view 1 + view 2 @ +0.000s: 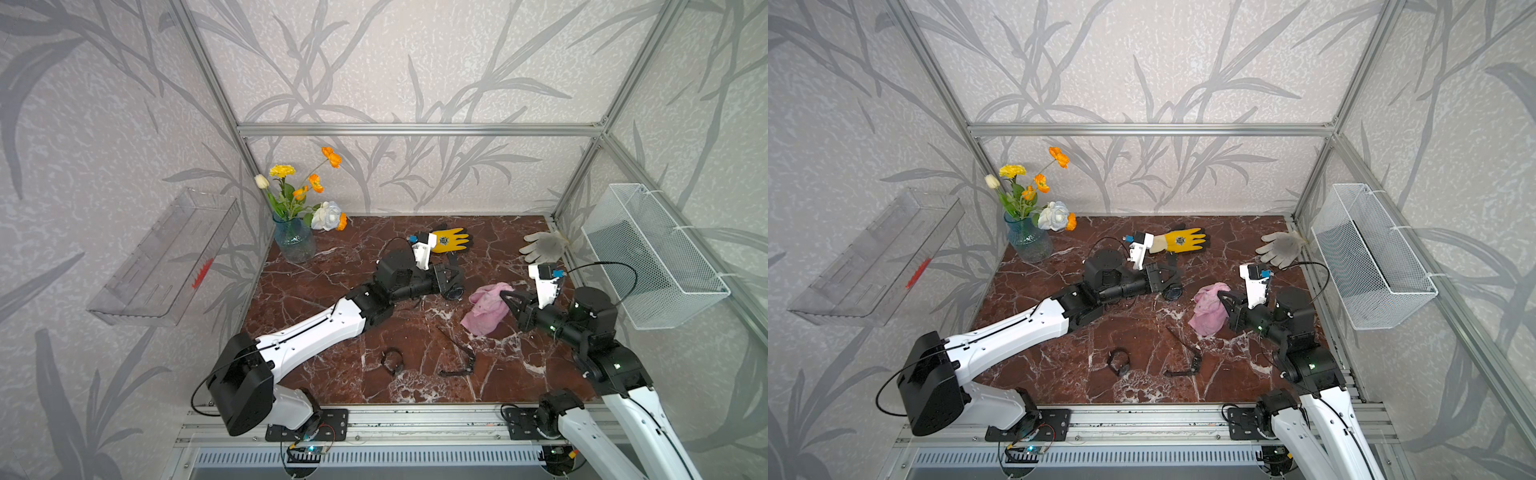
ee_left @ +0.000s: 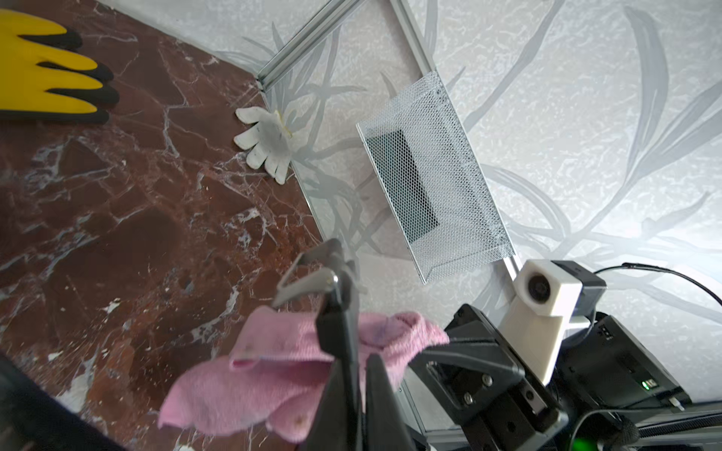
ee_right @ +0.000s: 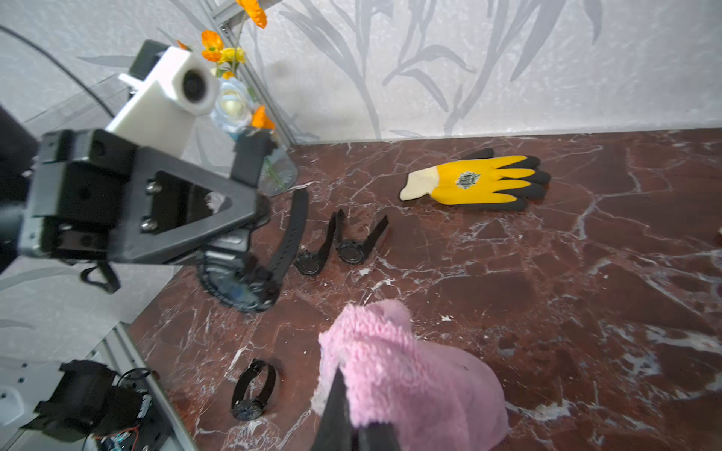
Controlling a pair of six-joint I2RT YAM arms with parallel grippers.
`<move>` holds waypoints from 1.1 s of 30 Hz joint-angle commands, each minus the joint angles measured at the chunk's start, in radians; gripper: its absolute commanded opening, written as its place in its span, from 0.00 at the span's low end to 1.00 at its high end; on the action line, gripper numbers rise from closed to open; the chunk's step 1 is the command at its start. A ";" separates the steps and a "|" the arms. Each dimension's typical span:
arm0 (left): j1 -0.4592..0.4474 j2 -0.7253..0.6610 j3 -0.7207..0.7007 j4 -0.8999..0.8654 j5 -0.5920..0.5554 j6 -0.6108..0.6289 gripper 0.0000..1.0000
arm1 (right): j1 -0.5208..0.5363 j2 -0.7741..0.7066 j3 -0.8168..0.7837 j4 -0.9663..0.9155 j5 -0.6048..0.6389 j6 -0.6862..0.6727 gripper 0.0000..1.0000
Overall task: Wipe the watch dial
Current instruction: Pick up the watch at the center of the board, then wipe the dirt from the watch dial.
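My left gripper (image 1: 452, 282) (image 2: 355, 359) is shut on the strap of a black watch (image 1: 454, 293) (image 1: 1172, 293). Its round dial (image 3: 234, 287) hangs well above the marble table (image 1: 332, 332). The buckle end of the strap (image 2: 312, 273) sticks out past the fingers in the left wrist view. My right gripper (image 1: 506, 297) (image 3: 351, 410) is shut on a pink fluffy cloth (image 1: 486, 309) (image 1: 1208, 309) (image 3: 410, 375). The cloth's lower part hangs clear of the table. It sits just right of the watch, with a short gap between them.
Loose black watches lie nearer the front: a buckled one (image 1: 392, 361) (image 3: 250, 390) and open-strapped ones (image 1: 468, 361) (image 3: 351, 252). A yellow glove (image 1: 451, 240) and a grey glove (image 1: 544, 246) lie at the back. A flower vase (image 1: 294, 241) stands back left. A wire basket (image 1: 656, 257) hangs on the right wall.
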 commanded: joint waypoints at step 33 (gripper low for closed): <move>-0.004 0.325 0.173 0.315 0.029 -0.392 0.00 | 0.098 0.110 -0.143 0.352 0.124 0.074 0.00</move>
